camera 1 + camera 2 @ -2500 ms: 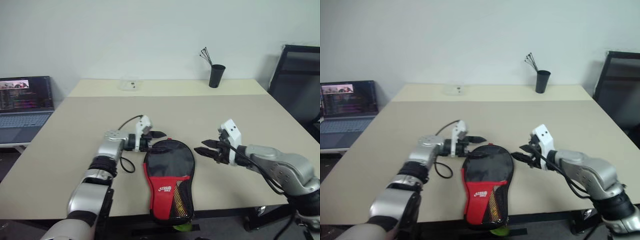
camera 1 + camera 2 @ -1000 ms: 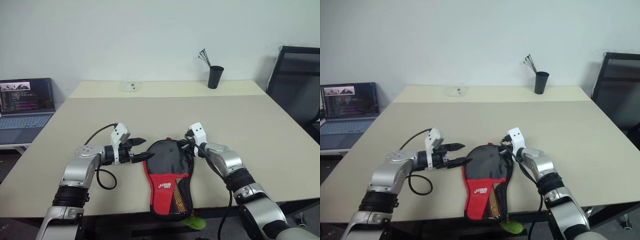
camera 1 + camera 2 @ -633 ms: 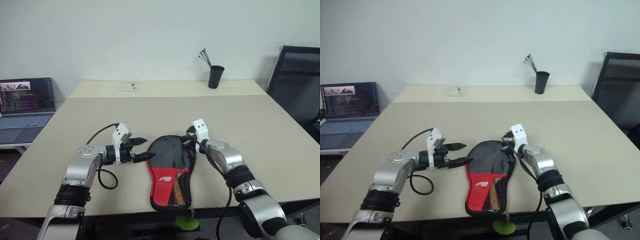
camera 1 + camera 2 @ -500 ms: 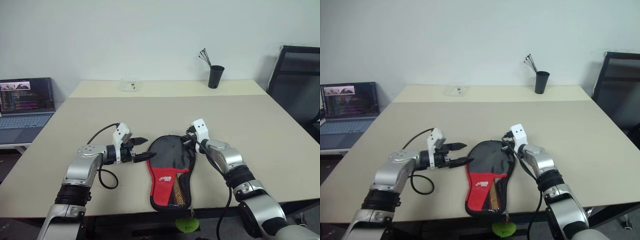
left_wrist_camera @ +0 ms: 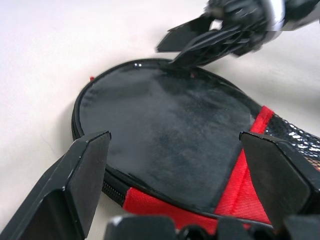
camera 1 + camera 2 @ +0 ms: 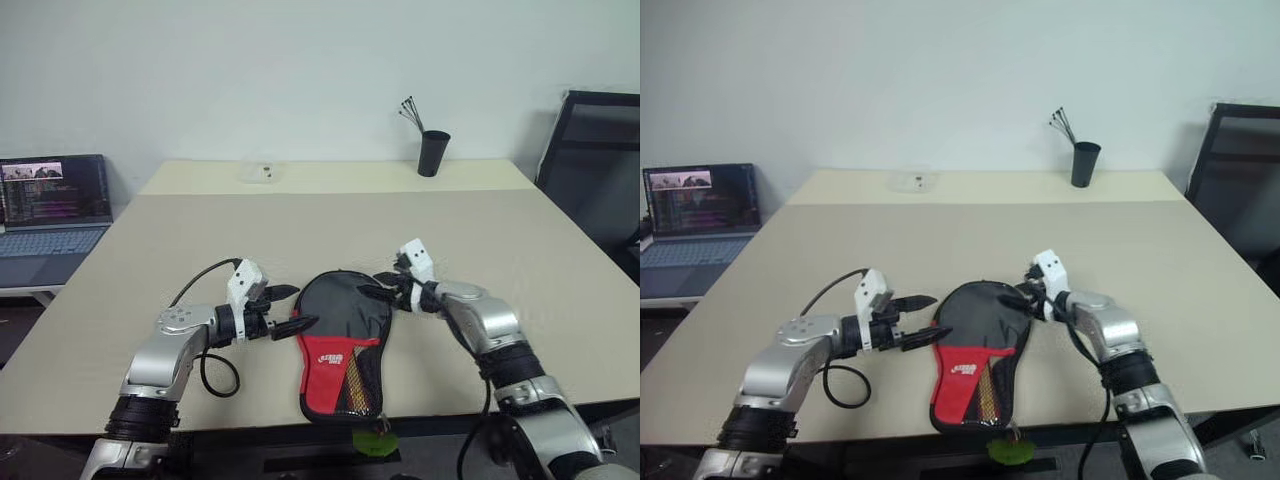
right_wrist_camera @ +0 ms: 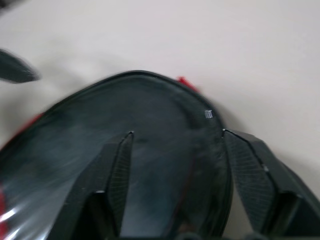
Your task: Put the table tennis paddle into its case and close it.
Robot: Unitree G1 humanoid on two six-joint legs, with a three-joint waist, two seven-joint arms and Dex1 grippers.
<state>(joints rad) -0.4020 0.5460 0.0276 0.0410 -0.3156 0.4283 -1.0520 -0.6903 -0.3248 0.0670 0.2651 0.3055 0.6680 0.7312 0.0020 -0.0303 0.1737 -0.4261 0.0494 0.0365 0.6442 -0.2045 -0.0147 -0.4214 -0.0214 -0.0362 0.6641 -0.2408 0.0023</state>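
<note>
The case (image 6: 343,345) lay flat near the front edge of the table (image 6: 330,230), its round black end pointing away from the robot and its red panel and mesh pocket toward the table's edge. It sat between the two grippers. A small green tag (image 6: 372,441) hung below the table's edge at its narrow end. The paddle could not be made out; it was probably inside the case, though the views did not settle that.

The left gripper (image 6: 289,309) hovered just beside the case's left rim, its fingers spread wide and holding nothing. The left forearm reached forward and angled inward, the gripper pointing toward the case nearly level. In the left wrist view the two black fingers (image 5: 75,175) framed the glossy black panel of the case.

The right gripper (image 6: 378,292) sat at the far right rim of the round end, its fingers parted and gripping nothing. In the right wrist view its fingers (image 7: 116,165) stood over the black panel, apart from each other. The right forearm angled inward from the right, pointing slightly downward.
</note>
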